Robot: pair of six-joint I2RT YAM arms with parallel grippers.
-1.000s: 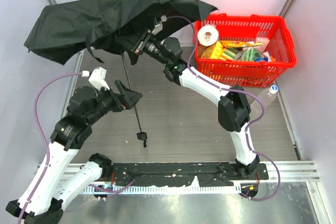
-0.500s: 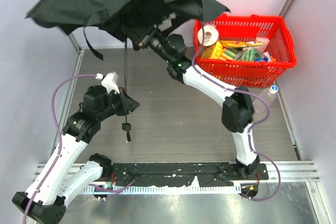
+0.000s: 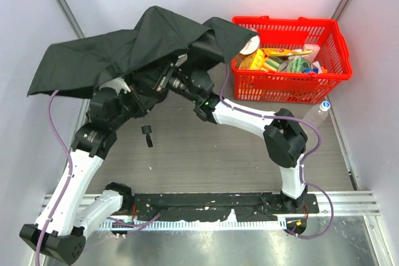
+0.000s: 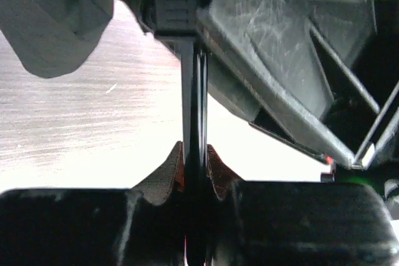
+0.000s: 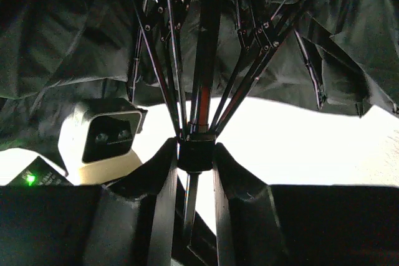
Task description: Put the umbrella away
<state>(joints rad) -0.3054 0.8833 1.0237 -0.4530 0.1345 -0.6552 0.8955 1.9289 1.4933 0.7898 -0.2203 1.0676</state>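
Observation:
The umbrella (image 3: 118, 57) is open, its black canopy spread over the back left of the table and hanging over both grippers. Its small handle (image 3: 147, 131) with the loop hangs free below. My left gripper (image 4: 194, 165) is shut on the thin shaft (image 4: 194, 91), pinched between both pads. In the top view the left gripper (image 3: 144, 103) sits just under the canopy's edge. My right gripper (image 5: 196, 154) is shut on the black runner (image 5: 197, 149) where the ribs (image 5: 168, 60) meet, further up the shaft. From above, the right gripper (image 3: 163, 80) is half hidden by fabric.
A red basket (image 3: 290, 78) full of groceries stands at the back right, the canopy's edge touching its left corner. A clear plastic bottle (image 3: 317, 114) lies beside it. Enclosure walls rise close on the left and right. The left wrist's camera (image 5: 103, 134) hangs near my right fingers.
My left gripper moved to the shaft and closed on it. The right arm brought the canopy down and leftwards, and the handle moved up and back.

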